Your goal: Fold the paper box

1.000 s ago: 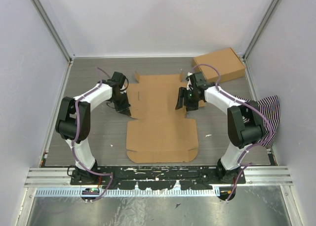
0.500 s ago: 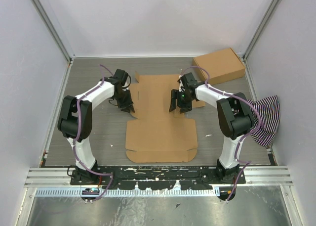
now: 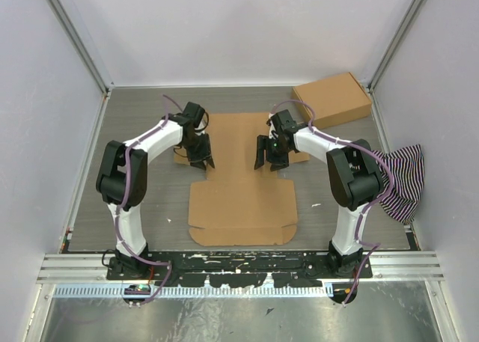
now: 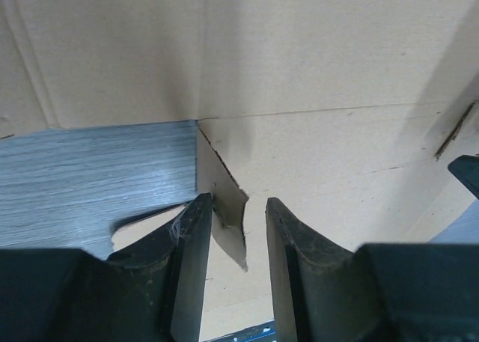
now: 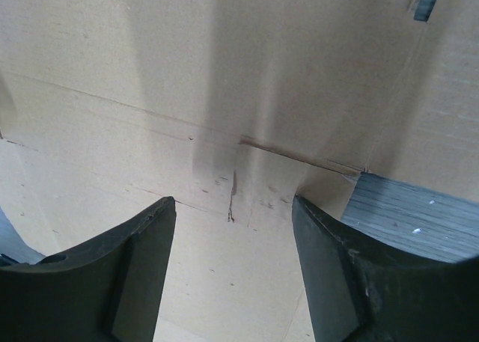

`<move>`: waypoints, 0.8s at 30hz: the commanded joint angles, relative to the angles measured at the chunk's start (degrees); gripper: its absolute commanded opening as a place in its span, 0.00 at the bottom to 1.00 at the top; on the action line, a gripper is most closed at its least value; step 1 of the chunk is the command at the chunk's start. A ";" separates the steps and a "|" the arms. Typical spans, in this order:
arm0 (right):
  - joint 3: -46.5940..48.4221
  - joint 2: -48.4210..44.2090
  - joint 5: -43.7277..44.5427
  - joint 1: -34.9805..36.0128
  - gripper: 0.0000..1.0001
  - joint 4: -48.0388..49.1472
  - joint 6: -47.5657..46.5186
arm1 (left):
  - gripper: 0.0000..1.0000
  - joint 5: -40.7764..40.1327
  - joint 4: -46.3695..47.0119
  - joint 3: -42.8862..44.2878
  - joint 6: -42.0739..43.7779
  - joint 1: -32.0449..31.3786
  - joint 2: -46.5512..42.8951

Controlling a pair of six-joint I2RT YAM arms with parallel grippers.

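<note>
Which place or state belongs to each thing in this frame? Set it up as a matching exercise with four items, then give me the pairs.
Things:
1. paper box
2. flat brown carton
3. striped cloth
4. right tool

Places or states:
A. bunched at the right side
B. lying flat and unfolded in the middle
C. in the far right corner
D. open, nothing between its fingers, over cardboard

Pairs: 1-B, 2-C, 3-A, 4-D

paper box | brown die-cut cardboard | unfolded, mostly flat | middle of table
</note>
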 commanded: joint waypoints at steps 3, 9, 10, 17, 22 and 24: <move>0.92 1.86 0.38 0.51 0.69 -0.27 -0.67 | 0.42 1.19 -0.75 3.58 -0.64 -1.34 1.92; 1.09 2.19 0.14 0.52 0.69 -0.28 -0.76 | 0.42 1.34 -1.17 5.39 -1.47 -2.64 5.94; 1.05 2.23 0.09 0.51 0.69 -0.34 -0.76 | 0.42 1.42 -1.11 5.45 -1.64 -2.60 6.80; 2.47 2.52 0.11 0.51 0.69 -1.22 -1.11 | 0.42 -2.08 -5.49 9.06 -0.19 -2.53 8.75; 5.93 3.05 0.25 0.52 0.69 -3.18 -1.82 | 0.45 -8.85 -11.04 18.89 2.20 -1.58 6.98; 7.67 3.27 0.38 0.49 0.69 -4.10 -2.29 | 0.46 -11.36 -12.66 23.68 2.82 -0.86 7.42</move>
